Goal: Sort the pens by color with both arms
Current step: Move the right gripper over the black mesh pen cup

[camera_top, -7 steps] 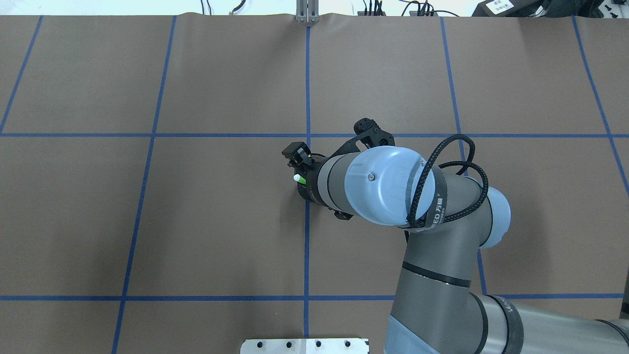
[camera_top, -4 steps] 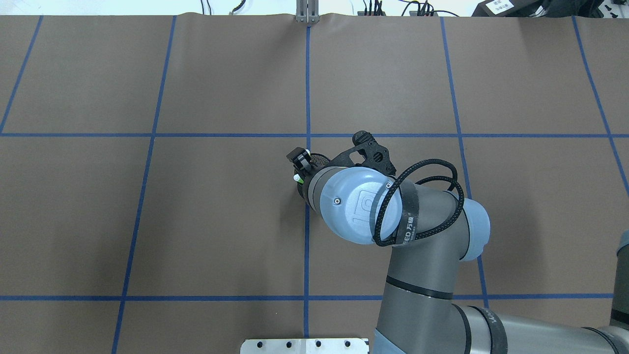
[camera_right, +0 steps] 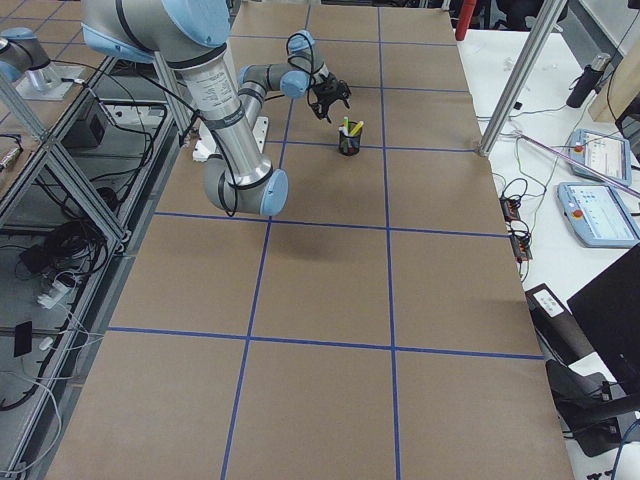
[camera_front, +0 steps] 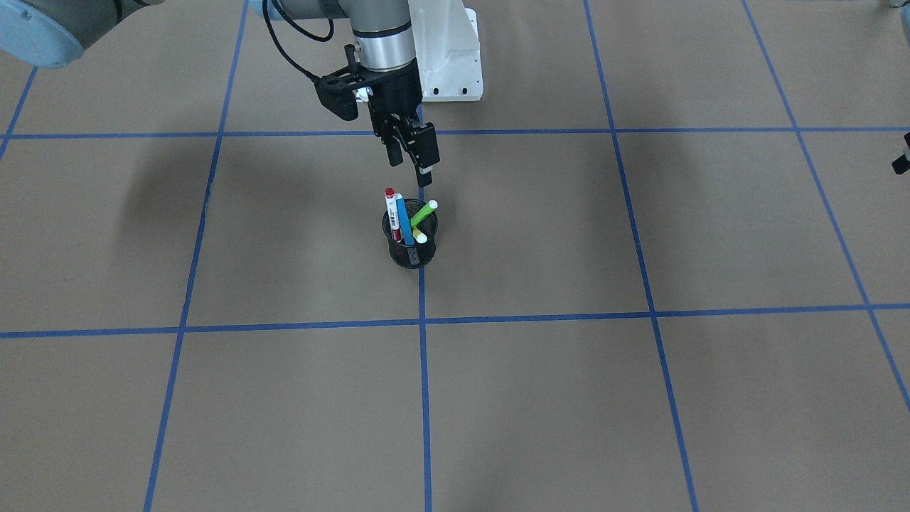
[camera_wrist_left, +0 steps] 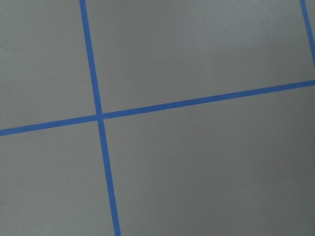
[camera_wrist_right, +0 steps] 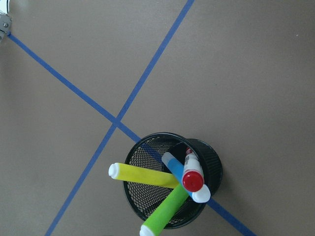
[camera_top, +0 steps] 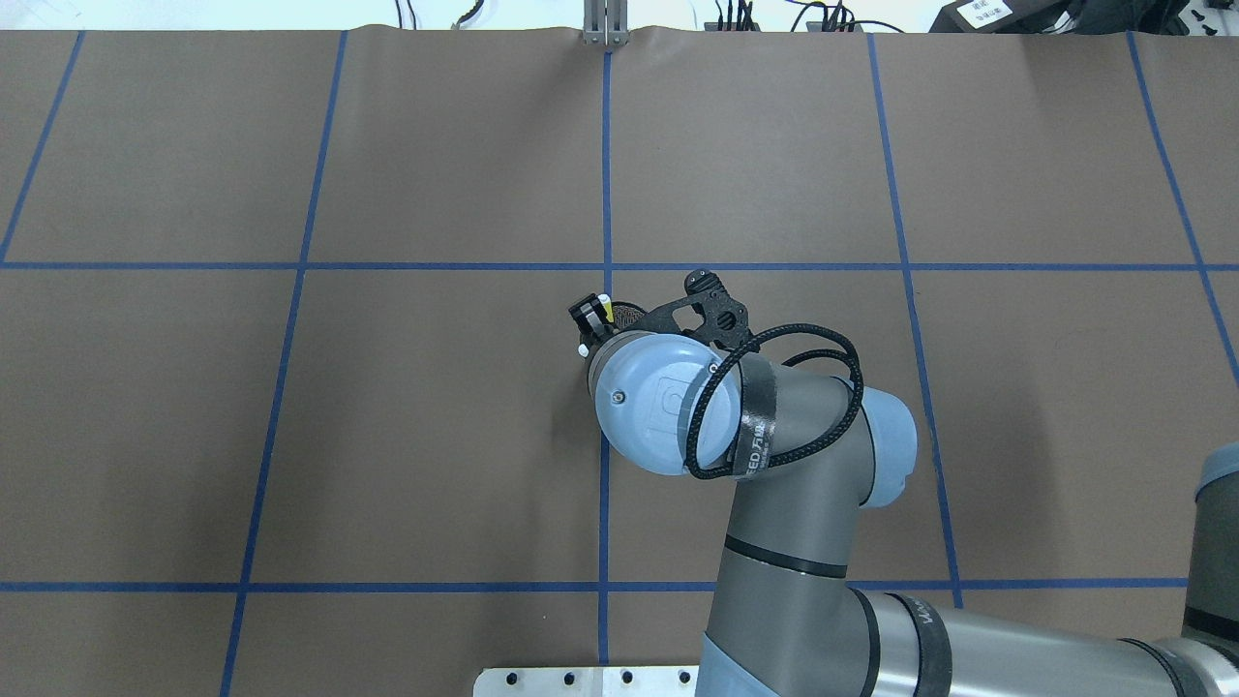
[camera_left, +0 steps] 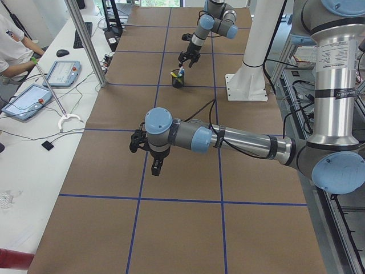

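**Operator:** Where do we find the pens (camera_front: 404, 217)?

**Technician:** All four stand in the cup (camera_front: 410, 254); the cup sits on a blue tape line (camera_front: 424, 370) near the middle of the table (camera_front: 604, 227). In the right wrist view we read the blue pen (camera_wrist_right: 172, 166) and the red-capped pen (camera_wrist_right: 193, 178) as steep and touching side by side; the yellow pen (camera_wrist_right: 142, 175) and the green pen (camera_wrist_right: 166, 212) lean outward over the rim, and their lower parts meet inside the cup.

**Operator:** What is the state of the right gripper?

**Technician:** We see the right gripper (camera_front: 411, 169) pointing down above the cup, on the robot's side of it; its fingers are spread and hold nothing; they are apart from every pen. In the overhead view the right arm (camera_top: 794, 484) covers most of the cup; only the yellow tip and one white tip show beside the gripper.

**Operator:** And the left gripper?

**Technician:** The left gripper (camera_left: 155, 166) hangs over the table, well apart from the cup; it shows clearly only in the left side view, so we cannot tell whether it is spread or pressed together; the left wrist view shows only table and tape lines.
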`<state>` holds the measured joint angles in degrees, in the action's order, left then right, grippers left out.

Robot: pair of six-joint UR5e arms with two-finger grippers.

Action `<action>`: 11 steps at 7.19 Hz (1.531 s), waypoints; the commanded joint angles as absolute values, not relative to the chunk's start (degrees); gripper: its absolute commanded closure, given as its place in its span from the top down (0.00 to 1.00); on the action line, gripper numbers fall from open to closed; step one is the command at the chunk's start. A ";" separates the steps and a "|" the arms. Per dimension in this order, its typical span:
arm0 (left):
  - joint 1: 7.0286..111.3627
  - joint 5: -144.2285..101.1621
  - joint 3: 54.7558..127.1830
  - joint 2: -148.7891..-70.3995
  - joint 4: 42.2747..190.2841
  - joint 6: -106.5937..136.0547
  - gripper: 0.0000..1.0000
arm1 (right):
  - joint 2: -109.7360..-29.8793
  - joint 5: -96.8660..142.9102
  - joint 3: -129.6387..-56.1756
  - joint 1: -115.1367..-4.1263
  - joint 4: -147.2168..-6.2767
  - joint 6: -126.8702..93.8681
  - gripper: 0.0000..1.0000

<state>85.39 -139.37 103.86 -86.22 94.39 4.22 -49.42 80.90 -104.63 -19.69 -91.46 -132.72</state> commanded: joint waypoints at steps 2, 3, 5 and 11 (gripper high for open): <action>85.43 -139.39 103.80 -86.22 94.39 4.22 1.00 | -49.30 80.86 -102.74 -19.69 -91.32 -132.54 0.73; 85.43 -139.39 103.80 -86.22 94.31 4.22 1.00 | -49.83 80.86 -102.57 -19.69 -89.58 -132.37 0.73; 85.43 -139.31 103.71 -86.22 94.31 4.22 1.00 | -50.80 80.77 -102.13 -19.69 -88.59 -131.93 0.61; 85.43 -139.39 103.89 -86.22 94.39 4.22 1.00 | -50.89 80.77 -101.95 -19.69 -88.51 -131.84 0.22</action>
<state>85.43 -139.39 103.85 -86.22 94.39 4.22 -50.82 80.77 -101.95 -19.72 -88.51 -131.90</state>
